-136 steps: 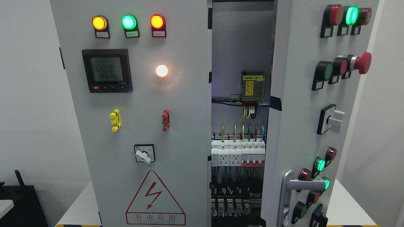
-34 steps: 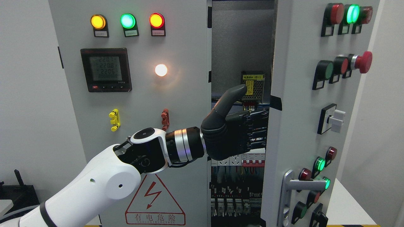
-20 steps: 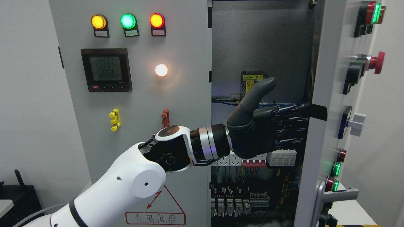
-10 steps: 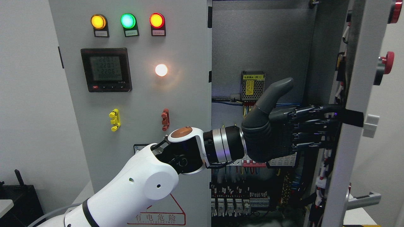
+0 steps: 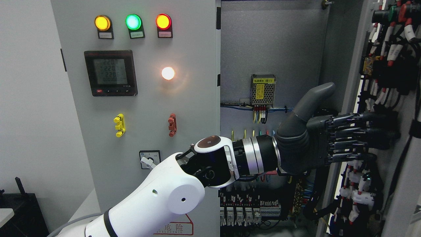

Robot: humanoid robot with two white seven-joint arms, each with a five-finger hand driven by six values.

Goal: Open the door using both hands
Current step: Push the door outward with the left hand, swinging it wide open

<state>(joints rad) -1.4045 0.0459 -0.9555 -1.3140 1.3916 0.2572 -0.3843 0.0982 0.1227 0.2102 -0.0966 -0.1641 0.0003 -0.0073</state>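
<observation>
The left hand point(image 5: 315, 144) reaches across the cabinet, fingers point(image 5: 355, 135) extended flat against the inner face of the right door point(image 5: 388, 98), which stands swung wide, grasping nothing.

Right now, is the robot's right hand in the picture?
No, only the left hand shows, its arm coming in from the lower left and reaching to the inside of the open right door.

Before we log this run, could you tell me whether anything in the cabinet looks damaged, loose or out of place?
Nothing stands out. The grey right door is swung wide, its inner wiring bundled, with the black left hand flat against it, fingers extended. The grey left door is closed, its lamps lit.
</observation>
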